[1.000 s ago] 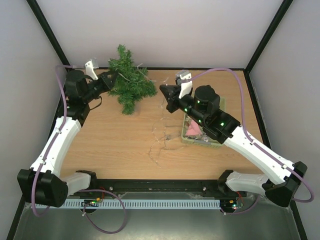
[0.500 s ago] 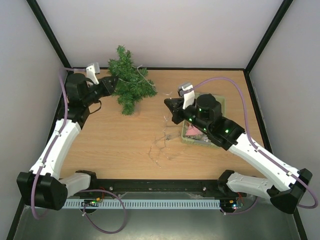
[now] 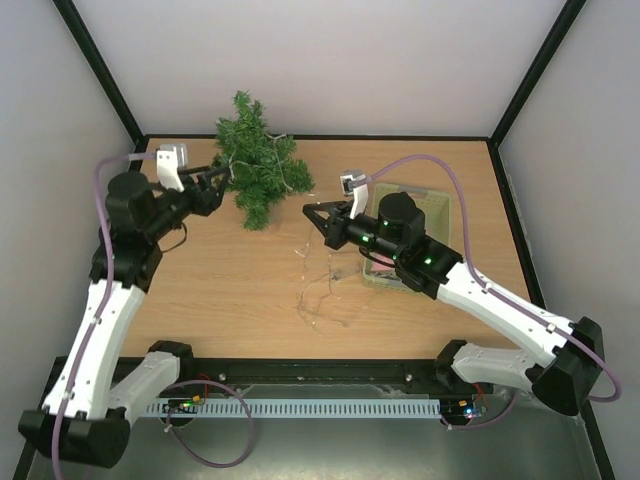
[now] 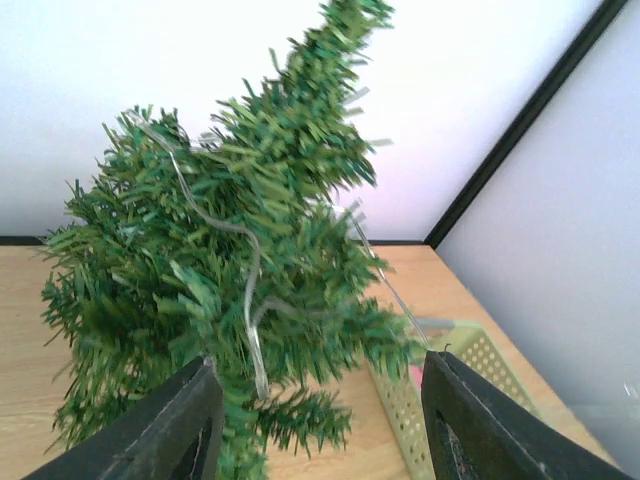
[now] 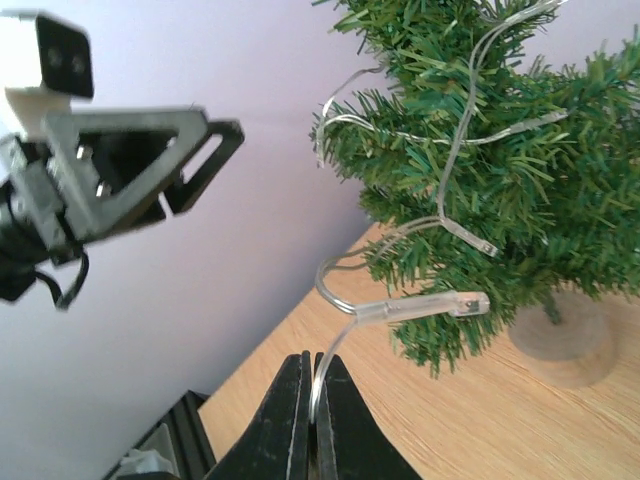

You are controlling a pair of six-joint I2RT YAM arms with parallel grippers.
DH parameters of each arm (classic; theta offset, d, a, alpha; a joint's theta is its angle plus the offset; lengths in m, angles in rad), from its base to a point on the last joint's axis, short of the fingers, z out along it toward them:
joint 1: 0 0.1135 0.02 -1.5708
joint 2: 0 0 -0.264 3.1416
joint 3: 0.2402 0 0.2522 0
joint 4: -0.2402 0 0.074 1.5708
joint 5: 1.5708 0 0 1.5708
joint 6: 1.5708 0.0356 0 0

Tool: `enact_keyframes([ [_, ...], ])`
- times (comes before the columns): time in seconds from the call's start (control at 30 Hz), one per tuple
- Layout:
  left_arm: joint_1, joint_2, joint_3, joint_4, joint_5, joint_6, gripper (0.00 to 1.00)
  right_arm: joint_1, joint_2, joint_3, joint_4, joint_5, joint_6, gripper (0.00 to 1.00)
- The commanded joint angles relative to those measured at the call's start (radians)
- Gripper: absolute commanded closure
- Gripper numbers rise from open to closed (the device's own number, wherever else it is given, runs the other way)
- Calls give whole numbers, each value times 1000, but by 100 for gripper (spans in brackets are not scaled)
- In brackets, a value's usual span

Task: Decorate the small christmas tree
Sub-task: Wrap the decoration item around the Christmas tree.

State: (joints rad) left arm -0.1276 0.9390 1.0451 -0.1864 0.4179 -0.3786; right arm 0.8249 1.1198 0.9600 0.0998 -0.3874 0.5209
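The left arm reaches forward, the left tool (image 4: 318, 395) with jaws apart. The right arm angles left, the right tool (image 5: 312, 385) pinched on a clear light wire (image 5: 336, 296).

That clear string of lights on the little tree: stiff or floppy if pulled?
Probably floppy: the light string hangs in loose curves over the small christmas tree. Likely light, being so thin. It may snag on the needles.

A light wooden tabletop (image 3: 230, 290) is filling the middle of the enclosure. Plain white walls are closing it in on the far side (image 3: 330, 60), the left (image 3: 40, 180) and the right (image 3: 590, 180), with black frame posts (image 3: 100, 68) slanting up the far corners. Soft, even light is falling across the wood. At the near edge a black rail (image 3: 320, 372) and a white slotted duct (image 3: 320, 408) are running along a grey metal ledge (image 3: 330, 450).
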Motion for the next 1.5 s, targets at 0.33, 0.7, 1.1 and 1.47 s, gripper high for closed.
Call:
enact_keyframes([
  [0.33, -210, -189, -380, 269, 233, 146, 48, 10, 85, 37, 227, -43, 158, 98],
  [0.7, -457, -77, -466, 508, 165, 250, 50, 10, 75, 42, 258, -56, 179, 98],
  [1.1, -472, 7, -476, 589, 95, 298, 59, 9, 64, 39, 275, -47, 184, 98],
  [1.47, -486, -5, -536, 693, 126, 274, 87, 10, 67, 34, 286, -21, 190, 98],
])
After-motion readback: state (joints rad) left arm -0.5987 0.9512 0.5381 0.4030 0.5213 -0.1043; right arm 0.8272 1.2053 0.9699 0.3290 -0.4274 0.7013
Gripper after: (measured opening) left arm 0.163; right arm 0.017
